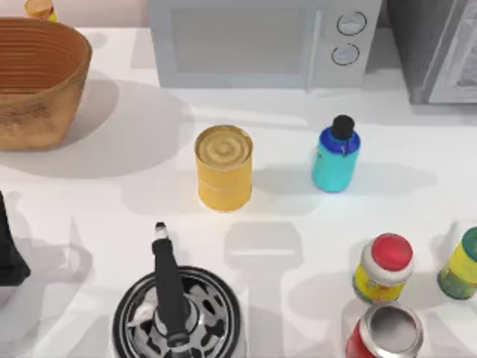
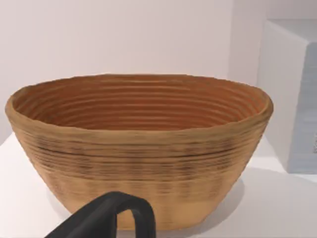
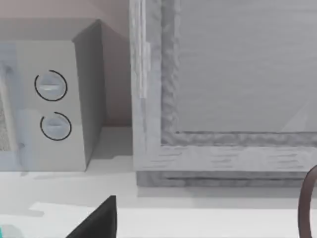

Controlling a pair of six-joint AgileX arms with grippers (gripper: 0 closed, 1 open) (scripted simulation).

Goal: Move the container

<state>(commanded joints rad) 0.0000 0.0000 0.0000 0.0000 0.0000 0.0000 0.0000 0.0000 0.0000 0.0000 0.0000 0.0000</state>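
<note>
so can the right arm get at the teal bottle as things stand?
Probably yes. The teal bottle stands upright in open table, apart from the yellow can on its left and the red-lidded jar nearer the front, so nothing crowds it.

Top view down on table (image 1: 417, 171), left wrist close on basket (image 2: 138, 163), right wrist facing microwave (image 3: 54, 99), both shared overhead

Red can (image 1: 384, 333) – cut off at bottom edge.

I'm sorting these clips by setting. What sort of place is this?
Probably a kitchen counter: a microwave at the back, a pan in front, and tins and jars such as the yellow can.
</note>
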